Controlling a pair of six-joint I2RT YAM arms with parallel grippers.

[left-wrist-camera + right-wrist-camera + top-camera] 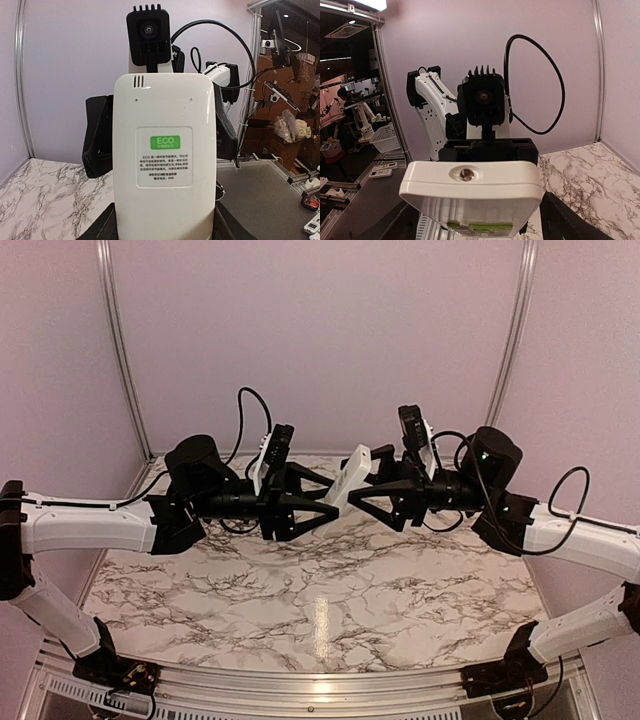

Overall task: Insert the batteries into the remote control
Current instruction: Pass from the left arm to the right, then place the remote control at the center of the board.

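The remote control (352,475) is a white handset held in the air between my two arms, tilted up toward the right. In the left wrist view its back (165,100) faces the camera, with a green ECO sticker. In the right wrist view its top end (470,180) shows, with green buttons facing down. My left gripper (328,504) (165,225) is shut on its lower end. My right gripper (356,492) (472,225) closes on the other end, with fingers (97,140) flanking both sides. The batteries are out of view.
The marble table (320,610) lies well below both grippers. Pink walls and metal posts (120,350) enclose it. Off the table are a dark bench with other remotes (312,222) and a white basket (385,140).
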